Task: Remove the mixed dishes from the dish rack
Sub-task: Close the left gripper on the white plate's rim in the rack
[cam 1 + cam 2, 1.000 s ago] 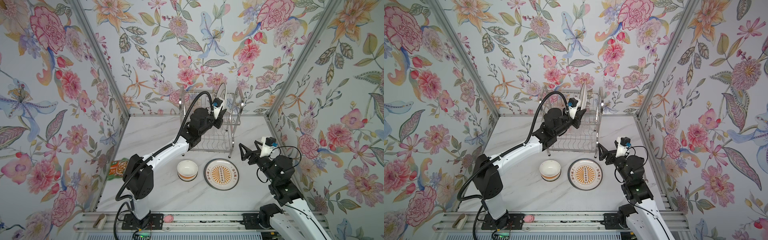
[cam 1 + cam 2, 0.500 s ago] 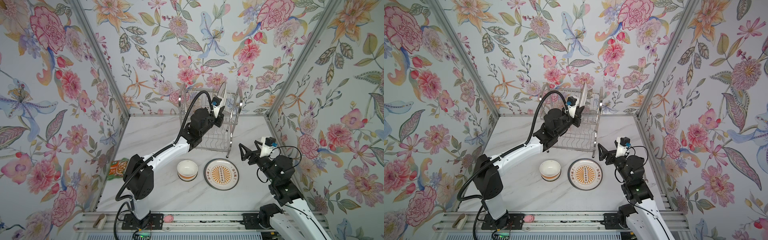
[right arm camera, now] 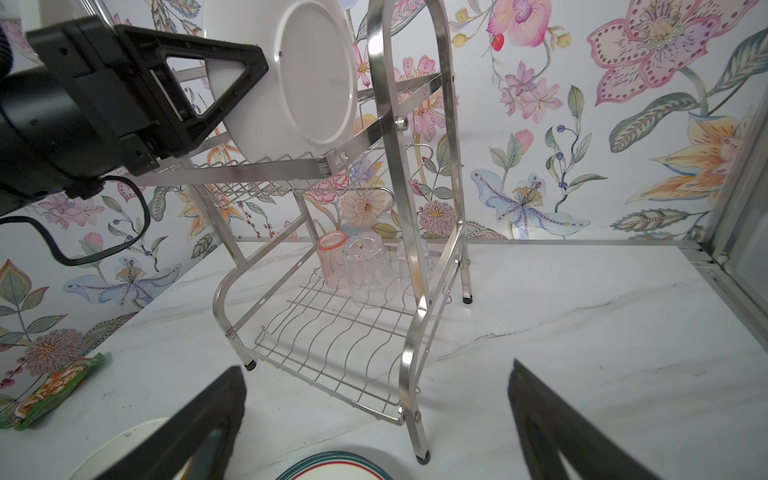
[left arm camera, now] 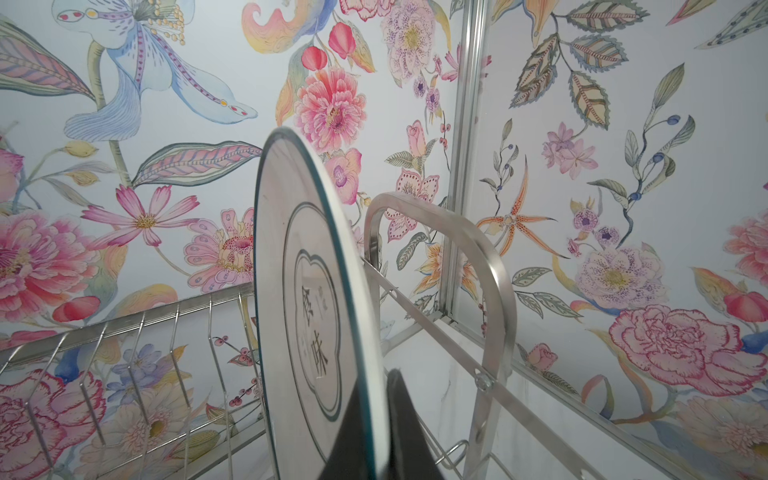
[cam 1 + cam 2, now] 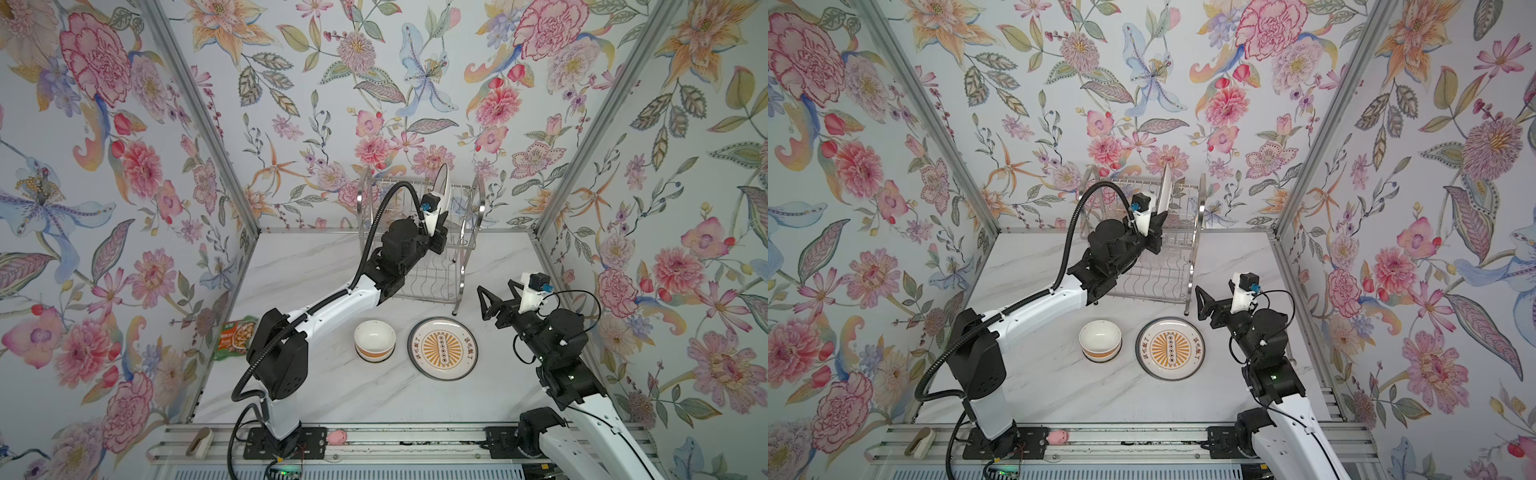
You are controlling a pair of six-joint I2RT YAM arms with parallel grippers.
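Dark-rimmed plate (image 4: 307,299) stands on edge on the upper tier of the dish rack (image 3: 266,169), its lower rim pinched by the left gripper (image 4: 376,399), while the right gripper (image 3: 376,374) hovers wide apart and empty, in front of that rack.

The left arm (image 5: 332,305) and right arm (image 5: 582,390) have white links and black joints. A black ribbed hose (image 5: 369,239) runs along the left arm, and thin black cables (image 5: 579,291) loop on the right. The left hand (image 3: 257,62) and right hand (image 5: 496,293) have black, hollowed triangular fingers.
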